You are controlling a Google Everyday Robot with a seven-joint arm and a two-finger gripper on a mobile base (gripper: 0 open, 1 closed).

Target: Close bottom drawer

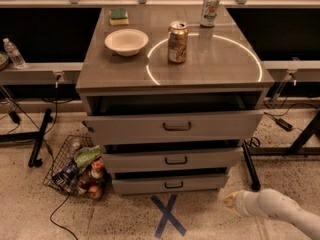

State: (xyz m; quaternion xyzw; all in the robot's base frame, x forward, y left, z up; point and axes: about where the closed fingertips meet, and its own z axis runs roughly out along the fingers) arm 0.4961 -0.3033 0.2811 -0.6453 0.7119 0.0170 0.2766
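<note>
Gripper low, just right of bottom drawer

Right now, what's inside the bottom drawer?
Only a dark gap shows above the bottom drawer front; nothing visible inside. The middle drawer overhangs and covers the rest. The gripper hangs near the floor, apart from the drawer.

You're looking at a lab-style test space: a blue tape X is marking the speckled floor, cables are trailing under metal-framed benches, and a wire basket is sitting beside the drawer unit. The gripper is hovering low at the right, near the floor.
</note>
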